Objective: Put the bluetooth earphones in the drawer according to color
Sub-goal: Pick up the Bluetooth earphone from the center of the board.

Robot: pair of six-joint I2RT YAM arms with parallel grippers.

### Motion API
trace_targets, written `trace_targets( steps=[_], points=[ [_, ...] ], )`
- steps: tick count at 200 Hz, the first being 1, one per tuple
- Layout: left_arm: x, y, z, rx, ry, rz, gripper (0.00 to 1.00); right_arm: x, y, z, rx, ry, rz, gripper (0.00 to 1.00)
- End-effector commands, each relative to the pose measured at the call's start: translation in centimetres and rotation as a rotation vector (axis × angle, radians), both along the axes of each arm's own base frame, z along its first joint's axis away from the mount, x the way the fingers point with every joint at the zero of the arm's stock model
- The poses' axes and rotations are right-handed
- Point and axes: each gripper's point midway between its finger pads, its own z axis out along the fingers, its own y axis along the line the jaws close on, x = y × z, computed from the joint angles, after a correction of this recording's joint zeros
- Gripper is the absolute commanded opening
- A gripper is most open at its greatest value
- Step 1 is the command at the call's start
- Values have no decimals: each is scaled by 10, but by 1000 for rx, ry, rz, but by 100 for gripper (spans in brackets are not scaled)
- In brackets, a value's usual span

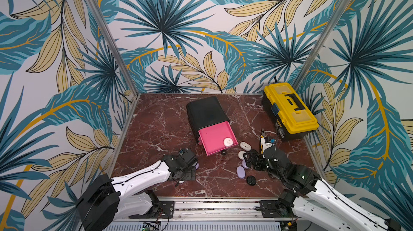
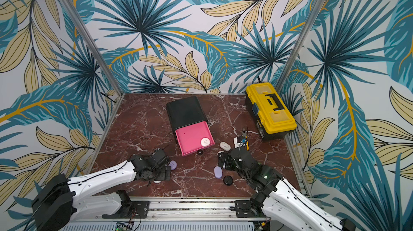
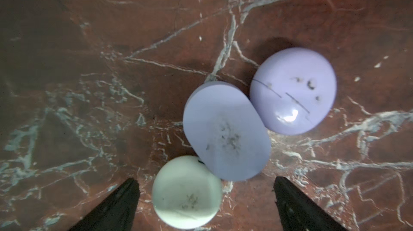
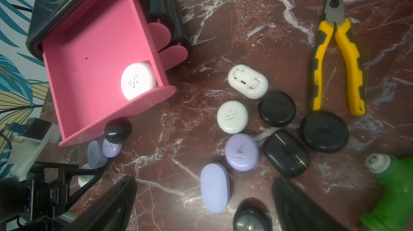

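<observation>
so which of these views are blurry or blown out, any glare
Left wrist view: soft all over, the oval lilac case blurred, a glare spot on the round lilac case. Right wrist view: the white case in the pink drawer is blown out, the green tool out of focus. Both top views: evenly lit, fairly sharp.

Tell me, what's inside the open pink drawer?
One round white case sits in a front corner of the drawer. Nothing else shows, but the cabinet covers the drawer's back end.
</observation>
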Motion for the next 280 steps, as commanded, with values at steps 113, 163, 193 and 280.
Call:
trace_targets(
  steps=[113,163,193,280],
  points=[
    [-18,20,-26,63,75,50,77,0,-1,-6,-33,13,7,99],
    [-26,27,-28,91,99,33,72,3,1,-8,-48,15,12,100],
    [-35,25,-30,92,135,25,70,3,2,-10,-51,19,18,100],
    [-39,26,-13,92,97,8,48,1,-1,-14,-54,21,11,100]
  ],
)
